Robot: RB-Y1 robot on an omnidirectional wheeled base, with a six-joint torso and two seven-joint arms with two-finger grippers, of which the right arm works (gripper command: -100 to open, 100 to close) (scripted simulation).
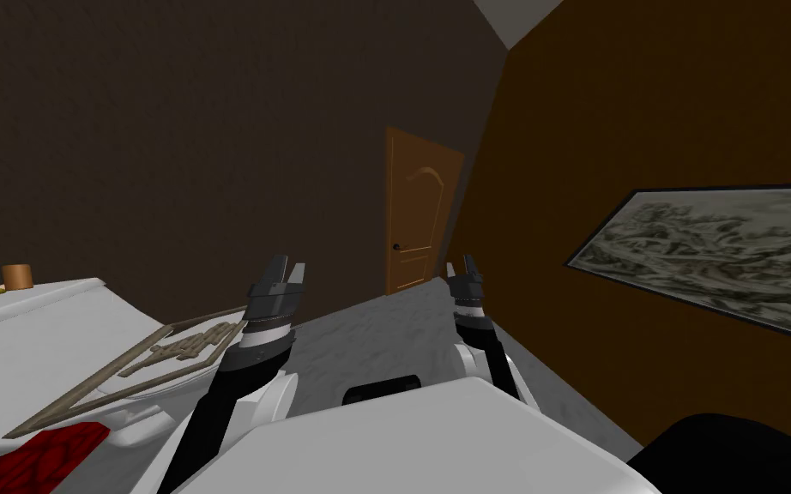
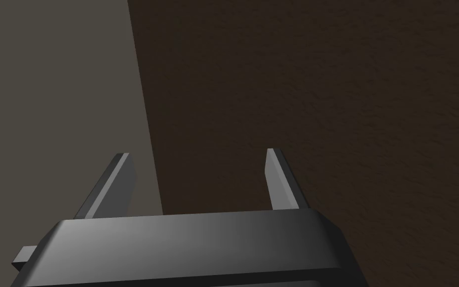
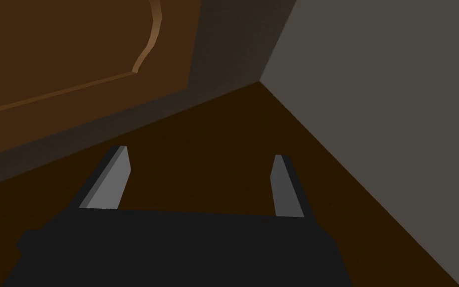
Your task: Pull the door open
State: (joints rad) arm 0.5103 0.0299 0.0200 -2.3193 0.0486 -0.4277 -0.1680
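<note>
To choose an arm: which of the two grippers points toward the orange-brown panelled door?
The right gripper: beyond its open fingers lies the orange-brown door's arched panel; the left gripper faces a dark brown wall.

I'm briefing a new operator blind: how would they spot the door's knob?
On the dark far wall, near its corner with the brown wall, stands an orange-brown door. Its knob sits at the left edge, below mid-height: the door's only small dark dot.

A strip of grey floor [image 1: 368,334] lies open as a passage up to the shut door [image 1: 415,214] at the far end. The white counter [image 1: 33,334], with a flat frame [image 1: 153,352] lying on it, crowds the left tool [image 1: 289,268]. The brown wall [image 1: 643,111] and its hung picture [image 1: 720,249] hem in the right tool [image 1: 462,264].
</note>
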